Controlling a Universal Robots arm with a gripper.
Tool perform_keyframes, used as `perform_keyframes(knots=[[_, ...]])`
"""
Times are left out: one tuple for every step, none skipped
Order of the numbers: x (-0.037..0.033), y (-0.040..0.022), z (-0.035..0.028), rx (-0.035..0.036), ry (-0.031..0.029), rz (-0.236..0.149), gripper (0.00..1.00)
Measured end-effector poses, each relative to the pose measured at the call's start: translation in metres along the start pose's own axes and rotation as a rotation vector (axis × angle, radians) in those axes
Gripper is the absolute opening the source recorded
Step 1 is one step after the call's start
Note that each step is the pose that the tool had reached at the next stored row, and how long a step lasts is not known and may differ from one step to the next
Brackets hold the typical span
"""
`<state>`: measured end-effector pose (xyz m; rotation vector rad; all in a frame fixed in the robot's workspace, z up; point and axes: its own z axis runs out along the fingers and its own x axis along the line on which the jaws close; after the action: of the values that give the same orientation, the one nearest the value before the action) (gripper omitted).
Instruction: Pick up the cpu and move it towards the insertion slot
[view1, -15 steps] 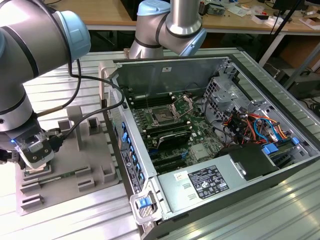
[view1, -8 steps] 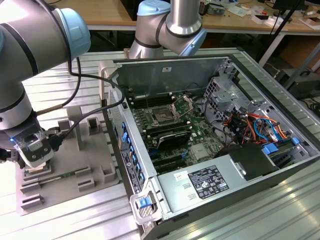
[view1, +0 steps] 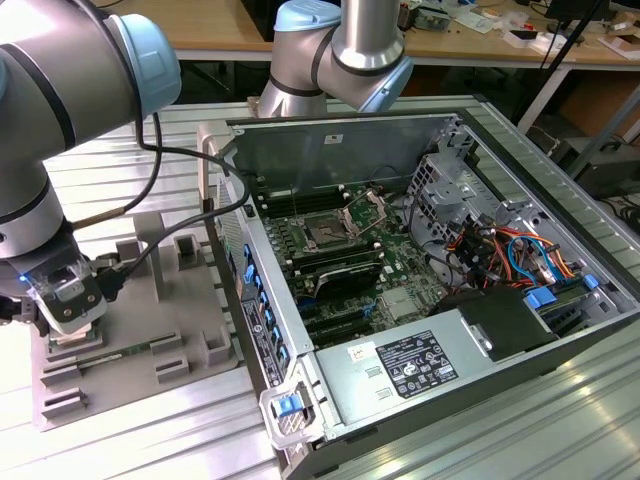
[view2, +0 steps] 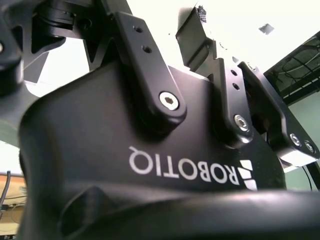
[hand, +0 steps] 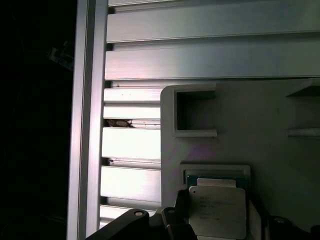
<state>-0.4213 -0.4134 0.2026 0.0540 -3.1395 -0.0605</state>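
At the exterior view's left, the arm (view1: 50, 120) reaches down over a grey tray (view1: 160, 330) on the slatted metal worktop (view1: 150, 440). Its claw (view1: 66, 335) hangs low over the tray's end farthest from the computer case (view1: 330, 150).

The exterior view gives us the overall layout. The socket (view1: 326, 233) sits on the green board inside the open case, with its steel bracket (view1: 366, 206) tipped up. It lies near the exterior view's middle, well apart from the claw.

The first wrist view gives the close detail. There the cpu chip (hand: 218, 210), silvery top up, sits over a shallow square pocket of the tray, with dark claw parts close on either side of it. The second wrist view looks along the claw's black body and bolted links against a bright background.

One side of the cpu chip is cut off by the picture's edge. We cannot tell whether it rests in the pocket or is raised off it. The claw is clamped on the chip.

Raised blocks stand on the tray around the claw. The case's side wall stands just beside the tray, between it and the board. A black cable (view1: 150, 262) loops from the wrist across that gap. The case is open on top above the socket. In the first wrist view the tray's corner ends on bare slats, and darkness lies beyond the worktop's rail.
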Motion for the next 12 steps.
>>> perform_keyframes(knots=[[0.0000,0.0000,-0.0007,0.0001,0.0001,0.000,0.55],[0.0000,0.0000,-0.0008,0.0001,0.0001,0.000,0.55],[0.0000,0.0000,-0.0010,0.0000,0.0001,0.000,0.55],[0.0000,0.0001,-0.0012,0.0000,0.0001,0.000,0.55],[0.0000,0.0001,-0.0013,0.0000,0.0001,0.000,0.55],[0.0000,0.0001,-0.0015,0.0000,0.0001,0.000,0.55],[0.0000,0.0001,-0.0017,0.0000,0.0000,0.000,0.55],[0.0000,0.0001,-0.0019,0.0000,0.0000,0.000,0.55],[0.0000,0.0001,-0.0021,-0.0001,0.0000,0.000,0.55],[0.0000,0.0001,-0.0024,0.0000,0.0000,0.000,0.55],[0.0000,0.0001,-0.0027,0.0000,0.0001,0.000,0.55],[0.0000,0.0001,-0.0029,0.0000,0.0001,0.000,0.55]])
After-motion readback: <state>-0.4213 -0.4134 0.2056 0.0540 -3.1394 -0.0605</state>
